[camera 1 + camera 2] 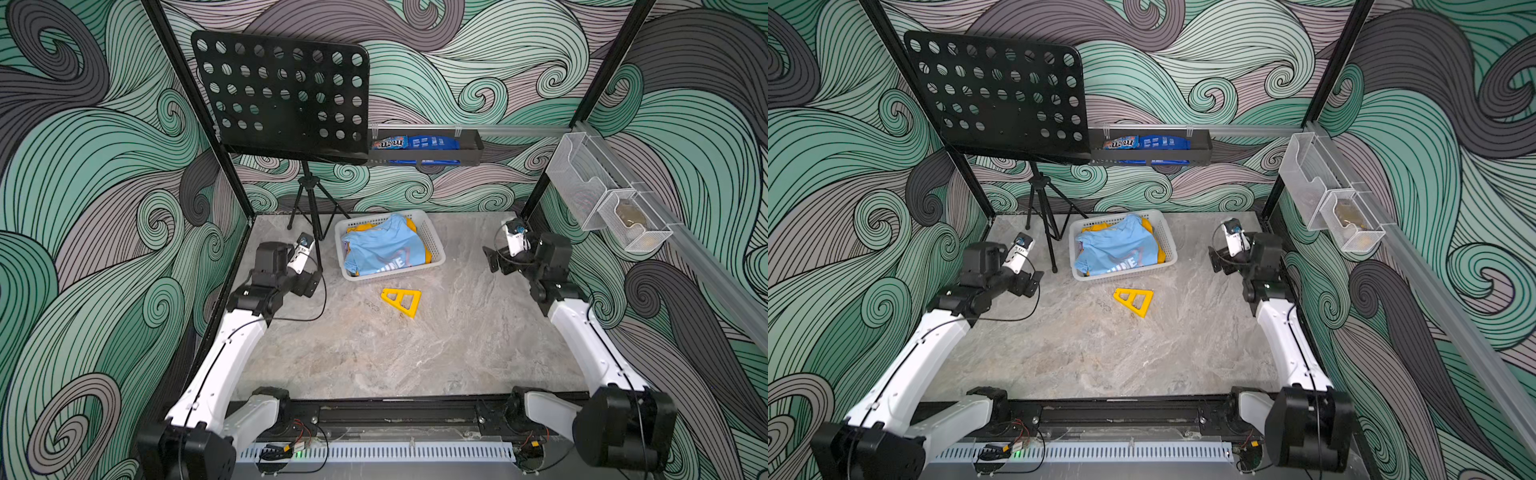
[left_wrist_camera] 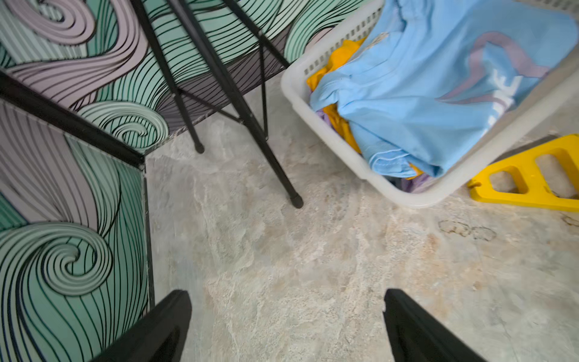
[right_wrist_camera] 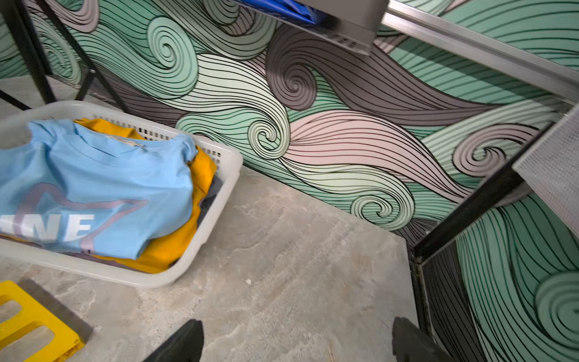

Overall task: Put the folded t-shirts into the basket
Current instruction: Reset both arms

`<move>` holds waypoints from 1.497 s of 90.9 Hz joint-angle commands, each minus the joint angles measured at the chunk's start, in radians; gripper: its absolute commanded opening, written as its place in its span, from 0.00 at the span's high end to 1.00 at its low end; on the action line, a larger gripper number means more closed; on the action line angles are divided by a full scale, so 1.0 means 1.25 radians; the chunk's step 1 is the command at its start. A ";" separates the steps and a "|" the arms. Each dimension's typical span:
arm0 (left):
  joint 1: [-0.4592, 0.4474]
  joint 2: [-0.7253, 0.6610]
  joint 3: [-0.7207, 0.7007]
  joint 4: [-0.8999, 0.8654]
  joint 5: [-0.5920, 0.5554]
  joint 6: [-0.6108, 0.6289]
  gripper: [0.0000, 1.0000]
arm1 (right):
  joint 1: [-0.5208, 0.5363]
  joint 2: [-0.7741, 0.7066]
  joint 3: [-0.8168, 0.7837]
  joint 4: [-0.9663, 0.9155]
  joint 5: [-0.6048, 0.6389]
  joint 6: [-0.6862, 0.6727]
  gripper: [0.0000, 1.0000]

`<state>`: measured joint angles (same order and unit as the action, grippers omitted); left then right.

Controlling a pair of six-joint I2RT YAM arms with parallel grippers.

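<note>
Folded cloth t-shirts [image 1: 382, 249] fill the white perforated plastic basket [image 1: 395, 271]; steer your left gripper [image 2: 286, 296] and right gripper [image 3: 297, 322], both spread wide and empty, clear

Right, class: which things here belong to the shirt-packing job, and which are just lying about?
Job: basket, light blue t-shirt, mustard t-shirt.
Lying about: yellow triangular piece, music stand, snack tray, wall holders.

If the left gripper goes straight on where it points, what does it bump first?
Most likely the bare table. The left gripper points down at it, jaws open, with nothing between. The music stand's leg and the basket sit farther off, though depth is hard to judge.
</note>
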<state>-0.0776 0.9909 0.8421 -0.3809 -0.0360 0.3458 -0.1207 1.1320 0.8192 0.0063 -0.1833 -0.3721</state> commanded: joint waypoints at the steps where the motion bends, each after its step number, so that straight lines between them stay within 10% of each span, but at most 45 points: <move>1: 0.055 -0.038 -0.103 0.204 -0.069 -0.117 0.01 | -0.044 -0.028 -0.063 0.154 -0.014 0.100 0.01; 26: 0.099 0.009 -0.284 0.409 -0.049 -0.186 0.01 | -0.089 0.020 -0.270 0.407 -0.182 0.279 0.01; 109: 0.087 0.338 -0.327 0.860 0.097 -0.250 0.01 | 0.110 0.364 -0.525 1.199 0.052 0.300 0.01; 122: 0.048 0.479 -0.362 1.067 0.059 -0.203 0.01 | 0.130 0.354 -0.513 1.160 0.080 0.281 0.01; 136: 0.044 0.446 -0.309 0.912 -0.007 -0.236 0.01 | 0.129 0.356 -0.478 1.092 0.087 0.288 0.01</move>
<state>-0.0189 1.5604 0.4065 0.7395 0.0284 0.0742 0.0383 1.5734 0.1867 1.3846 -0.1074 -0.0185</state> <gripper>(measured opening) 0.987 0.990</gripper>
